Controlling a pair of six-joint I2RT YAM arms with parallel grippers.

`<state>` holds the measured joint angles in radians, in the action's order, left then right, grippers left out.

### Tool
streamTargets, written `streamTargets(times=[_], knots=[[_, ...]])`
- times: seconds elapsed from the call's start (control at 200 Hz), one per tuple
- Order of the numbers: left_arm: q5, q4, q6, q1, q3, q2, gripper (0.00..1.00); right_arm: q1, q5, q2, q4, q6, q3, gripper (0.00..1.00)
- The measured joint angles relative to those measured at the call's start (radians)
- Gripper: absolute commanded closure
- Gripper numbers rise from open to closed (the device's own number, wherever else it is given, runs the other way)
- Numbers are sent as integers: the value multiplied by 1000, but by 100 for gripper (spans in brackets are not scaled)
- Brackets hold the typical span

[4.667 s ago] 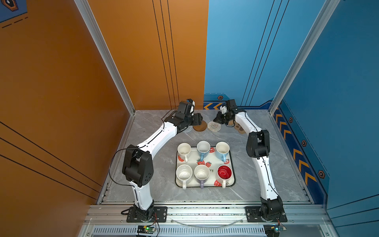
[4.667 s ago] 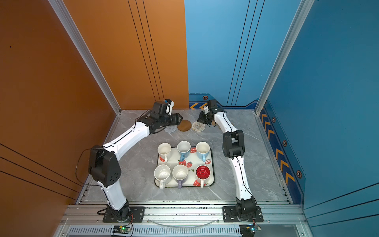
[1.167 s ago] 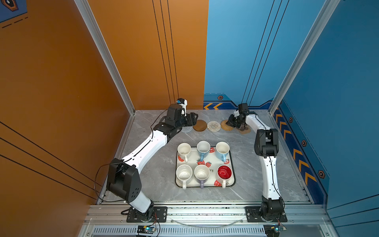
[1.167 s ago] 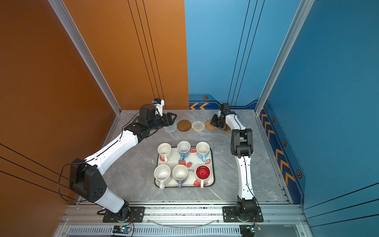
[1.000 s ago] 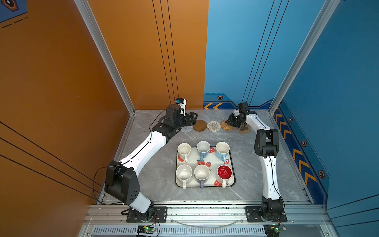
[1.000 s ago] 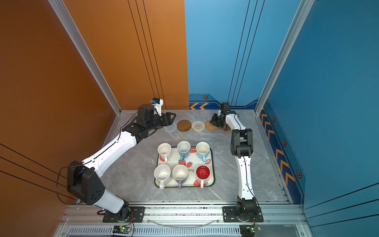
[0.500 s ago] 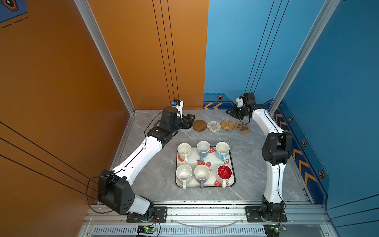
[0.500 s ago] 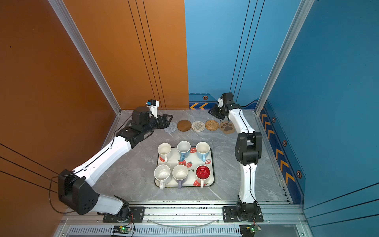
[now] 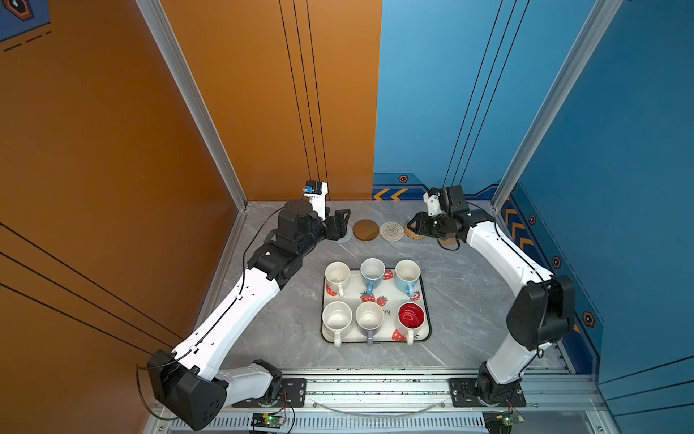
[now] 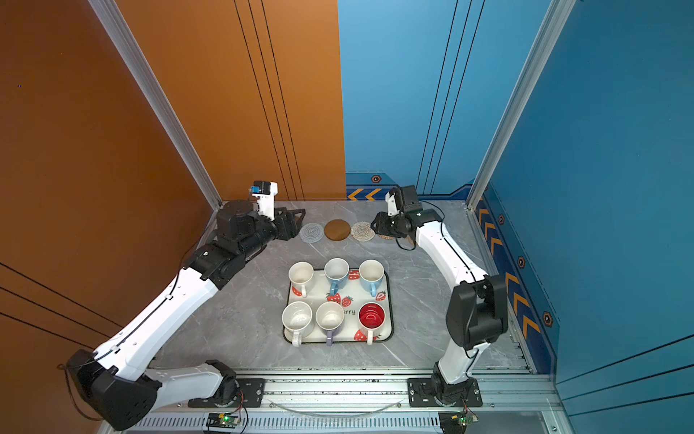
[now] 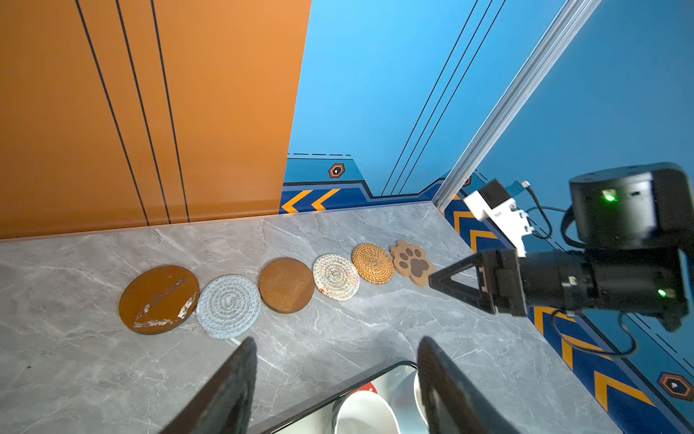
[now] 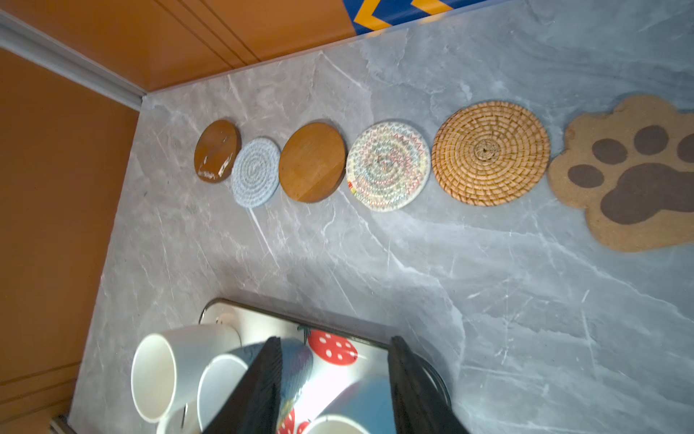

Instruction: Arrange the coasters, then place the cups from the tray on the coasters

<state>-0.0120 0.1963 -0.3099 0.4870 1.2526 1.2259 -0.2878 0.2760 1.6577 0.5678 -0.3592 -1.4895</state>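
Note:
Six coasters lie in a row along the back of the table: brown disc [image 11: 159,299], grey spiral [image 11: 228,306], brown disc [image 11: 286,285], cream spiral [image 11: 335,276], rattan round [image 11: 372,262], paw print [image 11: 412,262]. The strawberry tray [image 9: 427,300] sits mid-table holding six cups, among them a white one [image 9: 337,274], a light blue one [image 9: 372,269] and a red-inside one [image 9: 411,316]. My left gripper [image 9: 343,222] hovers open over the row's left end, hiding the first disc in both top views. Over the rattan coaster, my right gripper [image 9: 412,225] is open and empty.
Orange wall panels close the back left and blue panels the back right, just behind the coaster row. Bare grey marble table [image 9: 296,319] lies on both sides of the tray. Both arms' elbows stand out near the side walls.
My right gripper has let go at the rattan and paw coasters, lifted off and opened wider. The left arm has drawn back to the left, still open.

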Motion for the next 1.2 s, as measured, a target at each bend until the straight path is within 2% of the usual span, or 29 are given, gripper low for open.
streamTargets(times=[0.29, 0.611, 0.831, 1.202], knots=[[-128, 44, 0, 71, -68, -24, 32, -107, -137, -248, -72, 29, 217, 43], [-282, 66, 16, 133, -163, -54, 32, -186, -237, -330, -116, 23, 299, 39], [-311, 38, 19, 136, -200, -79, 32, -220, -289, -370, -105, 23, 328, 39], [-326, -137, 27, 136, -320, -75, 32, -275, -371, -423, 1, 21, 346, 39]])
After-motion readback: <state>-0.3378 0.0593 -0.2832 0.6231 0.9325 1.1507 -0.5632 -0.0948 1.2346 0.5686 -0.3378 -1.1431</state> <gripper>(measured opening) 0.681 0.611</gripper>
